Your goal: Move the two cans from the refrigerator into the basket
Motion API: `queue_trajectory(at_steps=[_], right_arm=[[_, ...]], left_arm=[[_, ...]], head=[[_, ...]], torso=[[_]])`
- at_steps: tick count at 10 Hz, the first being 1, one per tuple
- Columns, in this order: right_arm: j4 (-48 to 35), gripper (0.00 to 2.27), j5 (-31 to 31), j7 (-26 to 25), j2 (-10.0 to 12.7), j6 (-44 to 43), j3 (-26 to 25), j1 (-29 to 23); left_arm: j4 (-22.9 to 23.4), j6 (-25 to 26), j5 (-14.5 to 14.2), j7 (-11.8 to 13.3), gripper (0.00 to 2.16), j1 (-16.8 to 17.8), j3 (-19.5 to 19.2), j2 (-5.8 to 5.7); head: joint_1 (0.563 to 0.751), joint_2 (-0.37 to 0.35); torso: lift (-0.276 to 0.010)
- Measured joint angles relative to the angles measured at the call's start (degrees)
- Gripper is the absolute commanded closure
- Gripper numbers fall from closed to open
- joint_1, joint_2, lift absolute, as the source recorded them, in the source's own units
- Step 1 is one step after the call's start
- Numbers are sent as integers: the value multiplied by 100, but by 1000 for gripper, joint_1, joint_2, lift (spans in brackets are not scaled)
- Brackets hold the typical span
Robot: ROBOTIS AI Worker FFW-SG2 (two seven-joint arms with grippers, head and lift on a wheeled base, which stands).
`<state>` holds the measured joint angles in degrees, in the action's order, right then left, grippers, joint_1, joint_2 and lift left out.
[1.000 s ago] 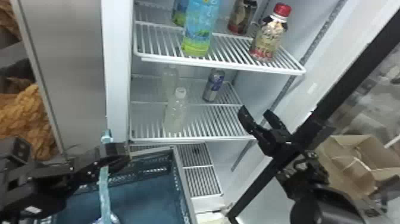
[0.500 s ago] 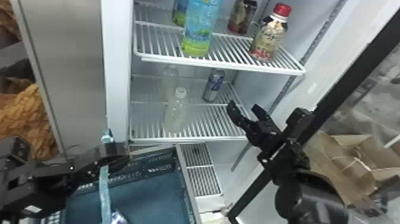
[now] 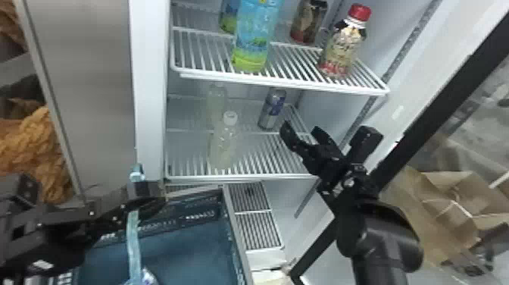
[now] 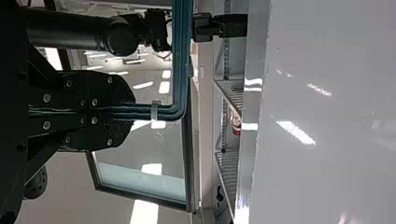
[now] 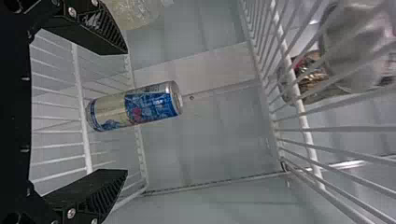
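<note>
One can stands upright on the fridge's lower shelf, towards the back right. My right gripper is in front of it at the shelf's right side, open. In the right wrist view the blue and silver can lies beyond and between the spread fingers of my right gripper, held by nothing. At lower left, my left gripper is shut on nothing beside the teal handle of the basket. A blue-silver object, apparently a can, partly shows in the basket.
Two clear bottles, one in front, stand left of the can. The upper shelf above holds a red-capped bottle, a tall blue-green bottle and others. The black-edged door stands at right, the fridge's side wall at left.
My right gripper has moved left and inward over the lower shelf, closer to the can, staying open. The basket has shifted slightly right, while my left gripper has hardly moved.
</note>
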<state>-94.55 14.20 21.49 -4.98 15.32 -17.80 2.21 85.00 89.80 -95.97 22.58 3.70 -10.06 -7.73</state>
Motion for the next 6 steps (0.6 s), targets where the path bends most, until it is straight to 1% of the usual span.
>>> queue_trajectory(at_steps=[3,6], right_arm=[[396,127,-58,-95,-54,0,231,372],[693,131,-212,-189,-56,0,292,664]], left_arm=[[-16,-3,0,0,1199,-4,11,0],[-30,2,0,0,1199,-13,12,-8]], head=[[695,-318],[695,-312]], torso=[[-218],[-218]])
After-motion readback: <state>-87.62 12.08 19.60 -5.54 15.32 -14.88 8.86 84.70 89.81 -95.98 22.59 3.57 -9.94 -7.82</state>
